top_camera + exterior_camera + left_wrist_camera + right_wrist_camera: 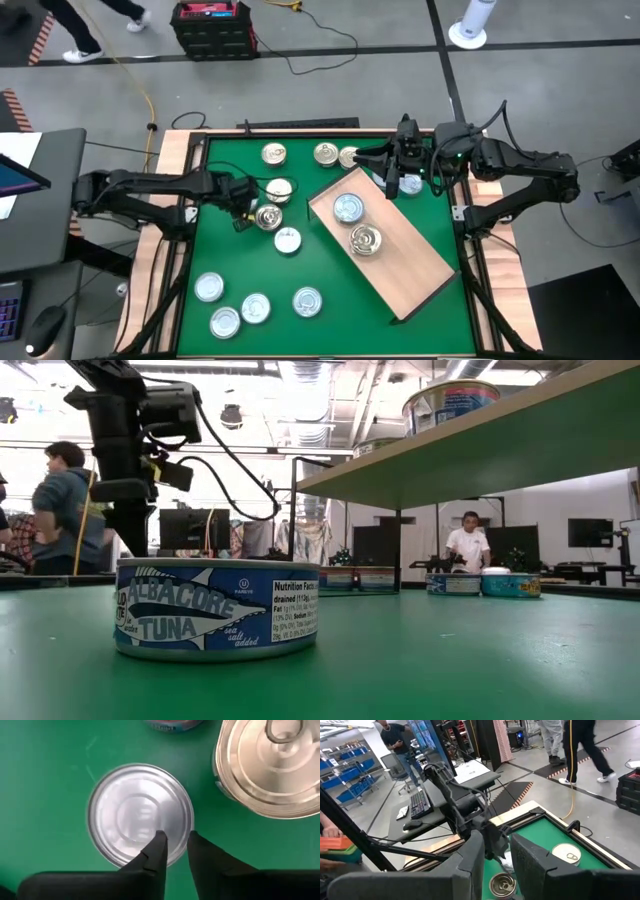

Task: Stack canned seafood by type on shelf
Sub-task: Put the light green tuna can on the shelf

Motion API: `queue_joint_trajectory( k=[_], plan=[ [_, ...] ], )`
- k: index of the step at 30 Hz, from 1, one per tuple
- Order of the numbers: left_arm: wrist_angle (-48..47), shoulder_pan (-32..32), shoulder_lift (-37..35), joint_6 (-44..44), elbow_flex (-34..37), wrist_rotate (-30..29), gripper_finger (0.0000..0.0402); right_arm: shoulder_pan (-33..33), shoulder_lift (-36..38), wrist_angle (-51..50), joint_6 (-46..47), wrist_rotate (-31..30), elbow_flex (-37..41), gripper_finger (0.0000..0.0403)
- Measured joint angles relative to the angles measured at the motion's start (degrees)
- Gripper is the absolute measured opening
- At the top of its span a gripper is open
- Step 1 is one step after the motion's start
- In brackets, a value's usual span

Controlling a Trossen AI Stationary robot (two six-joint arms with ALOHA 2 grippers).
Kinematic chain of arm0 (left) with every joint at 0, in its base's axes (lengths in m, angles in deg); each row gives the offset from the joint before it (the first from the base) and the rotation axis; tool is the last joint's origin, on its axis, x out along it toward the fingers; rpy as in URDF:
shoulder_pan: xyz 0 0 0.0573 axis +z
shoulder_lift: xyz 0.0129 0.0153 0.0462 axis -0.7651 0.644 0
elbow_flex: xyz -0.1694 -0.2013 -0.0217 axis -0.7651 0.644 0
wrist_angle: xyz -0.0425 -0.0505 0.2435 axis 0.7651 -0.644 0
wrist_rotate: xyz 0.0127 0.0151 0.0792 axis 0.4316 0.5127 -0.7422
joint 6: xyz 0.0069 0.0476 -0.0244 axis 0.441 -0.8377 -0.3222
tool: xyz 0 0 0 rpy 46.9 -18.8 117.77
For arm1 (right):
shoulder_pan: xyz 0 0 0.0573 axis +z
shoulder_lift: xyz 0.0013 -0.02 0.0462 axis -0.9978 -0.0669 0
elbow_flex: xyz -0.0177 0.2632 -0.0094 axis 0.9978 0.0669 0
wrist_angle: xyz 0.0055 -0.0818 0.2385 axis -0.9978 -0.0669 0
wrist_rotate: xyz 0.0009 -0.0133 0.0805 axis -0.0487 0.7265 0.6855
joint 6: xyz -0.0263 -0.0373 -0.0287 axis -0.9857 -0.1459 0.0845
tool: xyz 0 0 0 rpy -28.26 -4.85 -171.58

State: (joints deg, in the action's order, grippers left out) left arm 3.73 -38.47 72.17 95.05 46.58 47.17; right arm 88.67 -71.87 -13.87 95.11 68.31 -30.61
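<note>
The shelf (400, 262), a light-wood board, lies slantwise on the green mat (230, 255) right of centre. On it stand a silver tin (347, 208) and a gold tin (365, 240). More canned seafood stands scattered over the mat. My left gripper (250, 210) (176, 840) hangs over the mat's left half, fingers a narrow gap apart. They hold nothing. A plain silver tin (140, 815) (287, 240) is just ahead, and a gold pull-tab tin (270, 765) (267, 216) is beside it. My right gripper (388, 172) (497, 852) is raised above the shelf's far end, open and empty.
Three tins (326, 153) stand near the far edge and several (256, 308) near the front left. An albacore tuna tin (215, 608) fills the low view's foreground. A wood-slat rim (175, 180) frames the mat. People move in the room beyond.
</note>
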Motion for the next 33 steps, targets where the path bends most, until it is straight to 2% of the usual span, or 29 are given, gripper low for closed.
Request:
queue_joint_trajectory(
  k=[3,8,11,13,18,21,26,29,33],
  plan=[
    [0.0,-2.7,0.0,0.1,0.0,-2.7,0.0108,0.0,0.0,0.0,0.0,0.0,0.0,0.0122],
    [0.1,-5.0,0.0,0.3,0.0,-7.7,0.0185,0.2,0.0,0.0,0.2,0.1,0.0,0.0122],
    [0.8,-5.0,1.1,-0.6,0.0,-7.4,0.0217,0.2,0.0,0.0,0.2,0.1,0.0,0.0122],
    [0.9,-5.0,2.7,-1.0,0.0,-7.2,0.0225,0.2,0.0,0.0,0.2,0.1,0.0,0.0122],
    [-2.0,-5.3,10.3,1.3,-2.3,-7.1,0.0220,0.2,0.0,0.0,0.2,0.1,0.0,0.0122],
    [-4.9,-5.2,14.7,2.2,-3.4,-9.1,0.0213,0.2,0.0,0.2,0.4,0.1,0.0,0.0122],
    [-6.5,-5.0,17.9,2.1,-3.6,-11.0,0.0199,0.4,0.0,0.9,0.8,0.1,0.0,0.0122],
    [-6.2,-5.8,17.9,1.3,-3.6,-11.9,0.0175,0.5,0.0,1.0,0.8,0.1,0.0,0.0122],
    [-6.4,-6.3,17.9,1.0,-3.7,-10.6,0.0118,0.9,0.0,1.0,0.8,0.2,0.0,0.0122]
  ],
)
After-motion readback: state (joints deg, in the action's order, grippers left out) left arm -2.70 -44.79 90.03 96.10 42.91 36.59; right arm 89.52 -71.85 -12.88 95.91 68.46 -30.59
